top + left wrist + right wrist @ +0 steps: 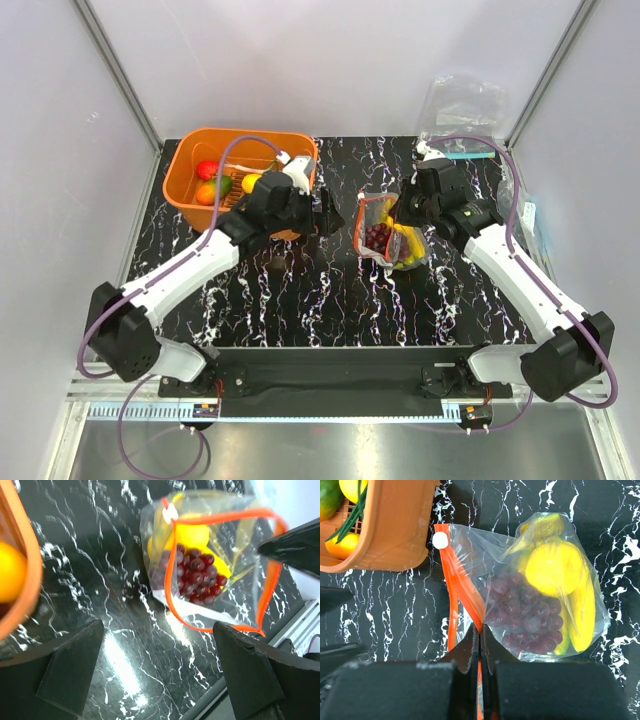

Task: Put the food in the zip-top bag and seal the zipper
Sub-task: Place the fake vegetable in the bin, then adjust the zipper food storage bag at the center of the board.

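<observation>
Black marbled tabletop; grapes, lemon, banana bagged. Right gripper pinching zipper, left gripper wide, empty. Sealing step; next, likely pressing gaping mouth closed.

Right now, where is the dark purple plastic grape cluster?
The grape cluster lies right of centre in the top view, inside the clear crinkly zip-top bag, beside the yellow banana bunch; the orange slotted basket sits to its left.
</observation>
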Action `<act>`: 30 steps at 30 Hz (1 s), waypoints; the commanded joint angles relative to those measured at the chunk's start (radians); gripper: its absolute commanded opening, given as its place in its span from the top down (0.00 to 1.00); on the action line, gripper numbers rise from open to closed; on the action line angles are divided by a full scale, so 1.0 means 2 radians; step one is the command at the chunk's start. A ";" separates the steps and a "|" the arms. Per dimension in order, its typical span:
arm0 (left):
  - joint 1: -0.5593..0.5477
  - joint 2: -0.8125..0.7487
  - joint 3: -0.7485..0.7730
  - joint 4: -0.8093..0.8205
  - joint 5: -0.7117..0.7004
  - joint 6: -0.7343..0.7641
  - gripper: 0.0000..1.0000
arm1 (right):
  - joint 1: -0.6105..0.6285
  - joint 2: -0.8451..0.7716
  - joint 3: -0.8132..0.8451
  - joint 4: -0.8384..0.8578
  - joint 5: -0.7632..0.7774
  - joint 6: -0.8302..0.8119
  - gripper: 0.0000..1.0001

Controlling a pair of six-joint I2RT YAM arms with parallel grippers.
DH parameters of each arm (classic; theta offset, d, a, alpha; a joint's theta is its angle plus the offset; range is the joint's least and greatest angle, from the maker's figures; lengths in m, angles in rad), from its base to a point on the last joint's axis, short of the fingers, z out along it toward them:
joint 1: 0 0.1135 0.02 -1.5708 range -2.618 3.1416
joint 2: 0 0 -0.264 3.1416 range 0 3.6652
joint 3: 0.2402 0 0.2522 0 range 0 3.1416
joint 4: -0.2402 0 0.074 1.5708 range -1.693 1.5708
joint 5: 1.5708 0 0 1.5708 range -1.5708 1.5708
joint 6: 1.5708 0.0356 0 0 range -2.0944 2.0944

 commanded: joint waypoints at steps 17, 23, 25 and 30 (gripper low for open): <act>-0.040 0.160 0.005 0.175 0.039 -0.101 0.33 | -0.003 0.004 0.007 0.029 -0.005 0.019 1.00; -0.055 0.191 0.010 0.209 0.080 -0.112 0.82 | -0.003 -0.002 0.007 0.015 -0.001 0.030 1.00; -0.061 0.194 0.021 0.198 0.090 -0.107 1.00 | -0.003 -0.007 0.007 0.005 0.003 0.031 1.00; -0.060 0.100 0.018 0.131 0.025 -0.055 1.00 | -0.003 -0.036 0.012 -0.044 0.047 0.029 1.00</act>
